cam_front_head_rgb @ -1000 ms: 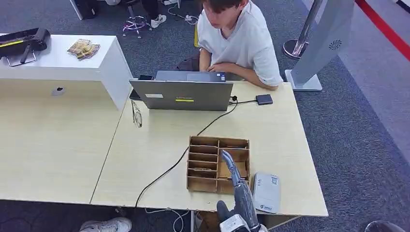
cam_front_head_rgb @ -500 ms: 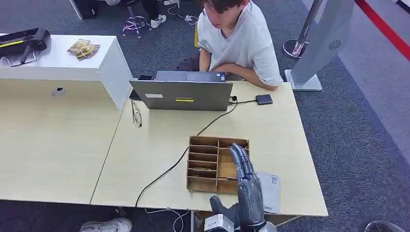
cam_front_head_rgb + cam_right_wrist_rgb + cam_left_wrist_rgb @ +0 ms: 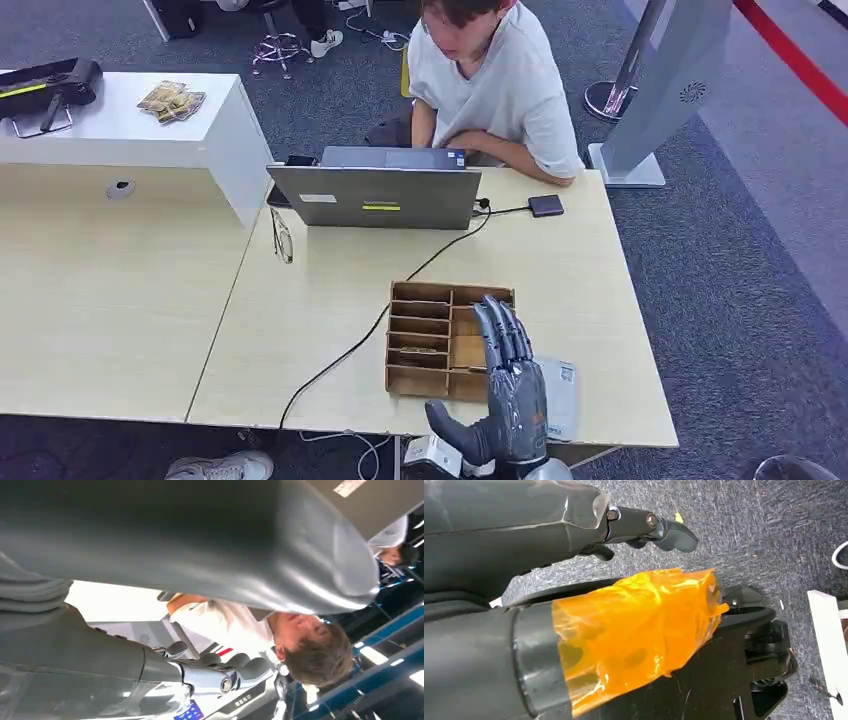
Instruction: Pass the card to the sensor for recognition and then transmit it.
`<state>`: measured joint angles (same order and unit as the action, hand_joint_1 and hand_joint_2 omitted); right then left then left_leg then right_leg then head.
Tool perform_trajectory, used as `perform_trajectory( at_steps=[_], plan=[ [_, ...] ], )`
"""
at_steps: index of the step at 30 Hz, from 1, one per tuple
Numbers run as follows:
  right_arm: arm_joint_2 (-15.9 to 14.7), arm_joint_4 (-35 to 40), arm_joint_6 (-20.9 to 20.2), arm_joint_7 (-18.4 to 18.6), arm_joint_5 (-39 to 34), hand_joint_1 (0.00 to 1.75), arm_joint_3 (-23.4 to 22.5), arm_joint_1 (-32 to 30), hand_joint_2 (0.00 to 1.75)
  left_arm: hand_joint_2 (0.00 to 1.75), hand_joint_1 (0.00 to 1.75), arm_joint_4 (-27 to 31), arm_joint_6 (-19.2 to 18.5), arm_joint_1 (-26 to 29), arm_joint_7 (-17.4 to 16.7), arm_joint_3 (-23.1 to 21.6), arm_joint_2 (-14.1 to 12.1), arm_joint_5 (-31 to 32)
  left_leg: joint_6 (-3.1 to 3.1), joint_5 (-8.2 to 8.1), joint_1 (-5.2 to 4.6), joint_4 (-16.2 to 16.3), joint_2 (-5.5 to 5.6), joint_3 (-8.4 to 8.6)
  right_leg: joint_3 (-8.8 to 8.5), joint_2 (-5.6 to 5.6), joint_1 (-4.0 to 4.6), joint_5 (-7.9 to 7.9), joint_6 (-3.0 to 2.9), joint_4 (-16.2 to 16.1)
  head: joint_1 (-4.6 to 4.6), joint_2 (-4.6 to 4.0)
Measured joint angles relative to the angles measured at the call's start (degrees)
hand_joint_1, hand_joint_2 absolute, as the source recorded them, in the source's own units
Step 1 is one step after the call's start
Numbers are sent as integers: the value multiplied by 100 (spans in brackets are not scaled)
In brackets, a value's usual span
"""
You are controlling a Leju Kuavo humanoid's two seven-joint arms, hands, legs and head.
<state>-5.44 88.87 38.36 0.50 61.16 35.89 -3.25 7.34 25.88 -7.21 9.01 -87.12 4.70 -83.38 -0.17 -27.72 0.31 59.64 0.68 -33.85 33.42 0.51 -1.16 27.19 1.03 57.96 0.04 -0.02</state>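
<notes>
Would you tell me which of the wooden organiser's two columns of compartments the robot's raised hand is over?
The right-hand column of the wooden organiser: the right hand overlaps its larger compartments, while the narrow slots of the left column stay uncovered.

The right hand (image 3: 510,395), fingers straight and side by side, covers part of the wooden compartment box (image 3: 430,340) and part of the white sensor (image 3: 562,398) beside it. Whether a card lies in the box is too small to tell. The left hand (image 3: 644,527) is partly hidden behind orange film (image 3: 634,630).
</notes>
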Motion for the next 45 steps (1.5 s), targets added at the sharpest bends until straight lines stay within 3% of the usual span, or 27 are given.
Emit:
perform_trajectory(
  at_steps=[2, 3, 45],
  plan=[
    [15, -28, 0, 2, 30, 0, -17, -7, 0, 0, 0, 0, -6, 0, 0, 0, 0, 0, 0, 0, 0, 0, 0, 0, 0, 0, 0, 0, 0, 0, 0, 0],
    [22, -44, 0, 9, 59, 0, -24, -8, 175, 0, 0, 0, -9, 0, 0, 0, 0, 0, 0, 0, 0, 0, 0, 0, 0, 0, 0, 0, 0, 0, 0, 0],
    [155, -798, 0, 424, 55, 0, -170, -11, 175, 0, 0, 0, -20, -2, -33, 0, 0, -9, 0, 0, 0, 0, -2, -1, 3, 3, 0, 0, 0, 0, 0, 0]
  ],
)
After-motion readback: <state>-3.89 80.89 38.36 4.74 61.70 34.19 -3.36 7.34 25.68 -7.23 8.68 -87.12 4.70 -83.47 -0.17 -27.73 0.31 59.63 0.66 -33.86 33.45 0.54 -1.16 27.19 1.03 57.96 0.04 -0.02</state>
